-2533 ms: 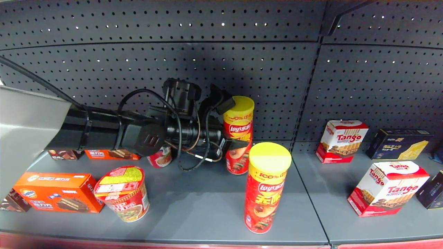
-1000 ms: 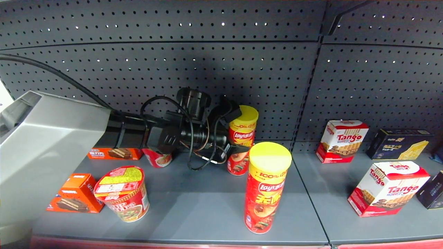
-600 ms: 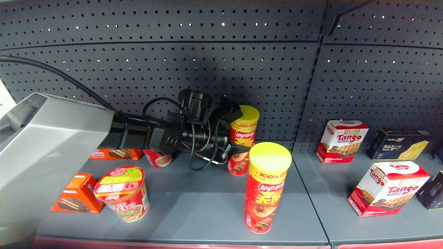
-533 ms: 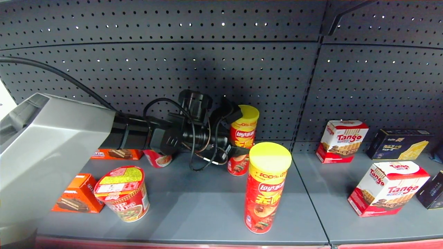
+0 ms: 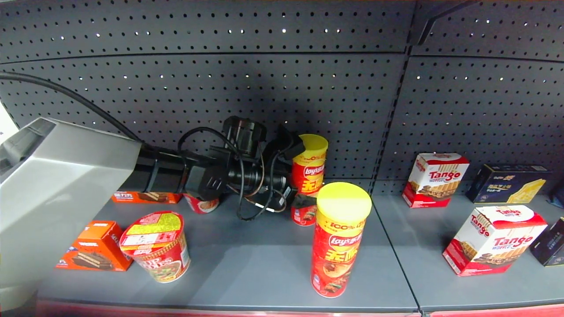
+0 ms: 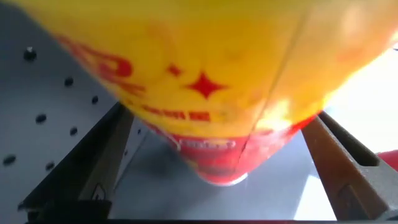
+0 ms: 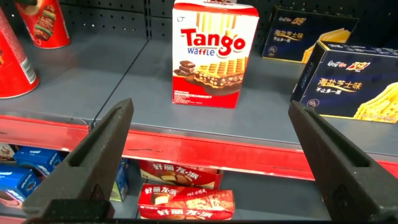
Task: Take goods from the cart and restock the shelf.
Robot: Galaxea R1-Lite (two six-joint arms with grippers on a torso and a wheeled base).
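Note:
A red chip can with a yellow lid (image 5: 310, 171) stands upright at the back of the grey shelf (image 5: 246, 259), against the pegboard. My left gripper (image 5: 296, 169) is open around it, one finger behind it near the lid and one in front lower down. Close up in the left wrist view, the same chip can (image 6: 205, 74) sits between the spread fingers of the left gripper (image 6: 217, 118). My right gripper (image 7: 210, 106) is open with nothing in it, off the shelf's front edge and facing a wafer box (image 7: 214, 53).
A second chip can (image 5: 339, 237) stands nearer the front. A cup of noodles (image 5: 156, 246) and orange boxes (image 5: 94, 253) sit to the left. Wafer boxes (image 5: 493, 240) and dark blue boxes (image 5: 506, 182) fill the right section. Bare shelf lies between the noodles and the front can.
The left arm carried the rear can down and back until it stood on the shelf. In the last half second the front finger came off the can's face.

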